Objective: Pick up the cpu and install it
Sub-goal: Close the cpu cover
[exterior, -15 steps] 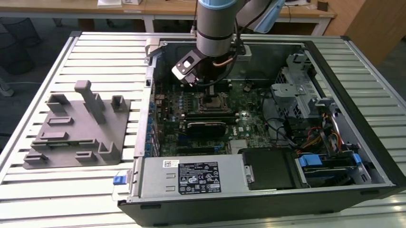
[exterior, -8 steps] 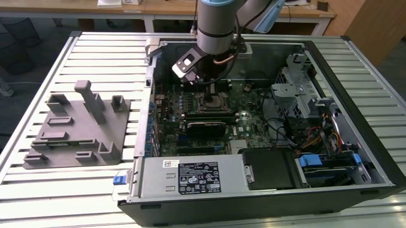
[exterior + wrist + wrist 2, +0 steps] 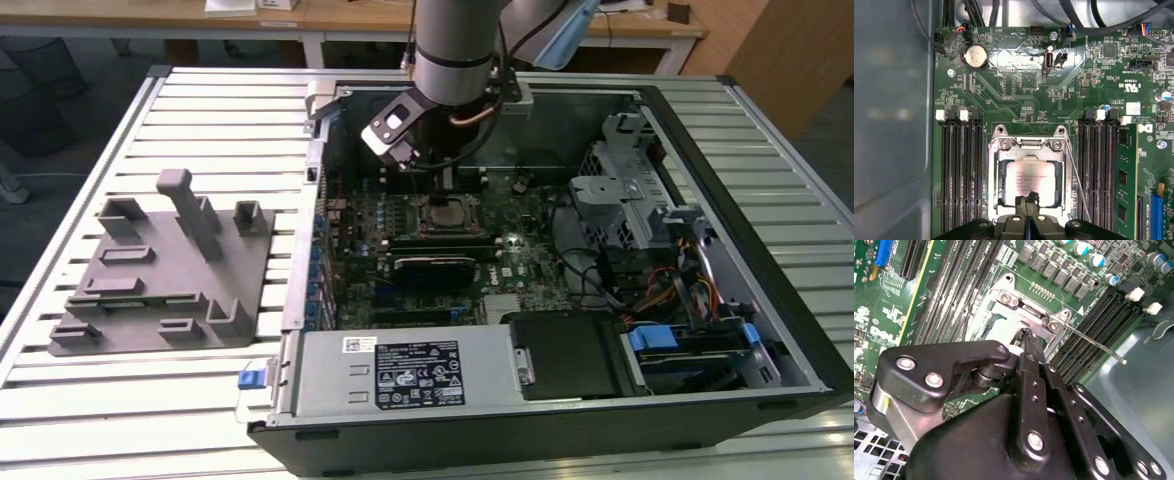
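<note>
The cpu (image 3: 1030, 177), a flat silver square, lies level inside the metal-framed socket (image 3: 1029, 149) on the green motherboard. My gripper (image 3: 1029, 201) hangs right over it with its black fingers closed together, tips at the chip's near edge and nothing visibly between them. In the second wrist view the same fingertips (image 3: 1026, 340) meet over the pale cpu (image 3: 1001, 332) inside the socket frame (image 3: 1014, 300). In the exterior view the gripper (image 3: 447, 190) reaches down into the open computer case just above the socket (image 3: 447, 215).
The socket's thin wire lever (image 3: 1076, 175) stands out at an angle beside the frame. Memory slots (image 3: 961, 175) flank the socket on both sides. Case walls (image 3: 320, 200), a drive cage (image 3: 627, 190) and cables surround the board. A grey fixture block (image 3: 160, 270) sits outside on the slatted table.
</note>
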You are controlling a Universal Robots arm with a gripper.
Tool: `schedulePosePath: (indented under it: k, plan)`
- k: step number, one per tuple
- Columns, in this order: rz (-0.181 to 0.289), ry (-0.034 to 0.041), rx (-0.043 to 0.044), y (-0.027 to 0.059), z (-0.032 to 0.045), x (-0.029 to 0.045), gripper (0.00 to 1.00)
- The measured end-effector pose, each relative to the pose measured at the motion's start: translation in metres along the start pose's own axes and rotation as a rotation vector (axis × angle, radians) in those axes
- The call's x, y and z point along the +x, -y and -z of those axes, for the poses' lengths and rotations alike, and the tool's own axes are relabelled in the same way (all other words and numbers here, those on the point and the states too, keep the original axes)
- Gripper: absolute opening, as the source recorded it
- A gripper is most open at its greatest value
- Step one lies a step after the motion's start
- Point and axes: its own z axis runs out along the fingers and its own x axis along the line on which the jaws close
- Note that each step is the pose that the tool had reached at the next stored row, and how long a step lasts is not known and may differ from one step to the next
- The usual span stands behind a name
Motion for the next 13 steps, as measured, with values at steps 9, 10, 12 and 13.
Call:
schedulePosePath:
  k: [9, 10, 12, 13]
  plan:
    - [0.0, 0.0002, 0.0001, 0.0, 0.0067, 0.0001, 0.11]
    - [0.0, 0.0002, 0.0001, 0.0, 0.0075, 0.0001, 0.11]
    - [0.0, 0.0002, 0.0002, 0.0, 0.0092, 0.0001, 0.11]
    - [0.0, 0.0001, 0.0001, 0.0, 0.0099, 0.0002, 0.11]
